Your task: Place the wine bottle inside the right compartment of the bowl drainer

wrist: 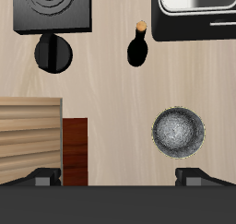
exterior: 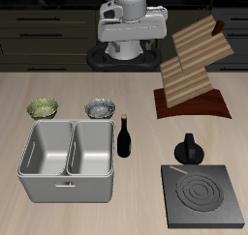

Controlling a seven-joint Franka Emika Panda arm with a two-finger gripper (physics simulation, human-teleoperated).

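The wine bottle point(exterior: 125, 135) stands upright on the table, close beside the bowl drainer point(exterior: 68, 189), a light-grey basin with two wells. It is next to the right compartment point(exterior: 92, 152), and both wells look empty. In the wrist view the wine bottle point(wrist: 138, 45) stands near a corner of the bowl drainer point(wrist: 184, 29). My gripper point(wrist: 118, 177) is high above the table, far back from the bottle. It is open, with its fingertips point(wrist: 41, 177) wide apart and nothing between them. In the exterior view the white arm point(exterior: 131, 26) and the gripper show at the back.
A black round-knobbed lid point(exterior: 188, 150) stands behind a black spiral-ringed plate point(exterior: 201, 195). A slanted wooden rack point(exterior: 194, 65) on a dark base stands farther back. Behind the drainer sit a green bowl point(exterior: 44, 107) and a grey bowl point(exterior: 99, 107). The grey bowl point(wrist: 178, 133) lies below the gripper.
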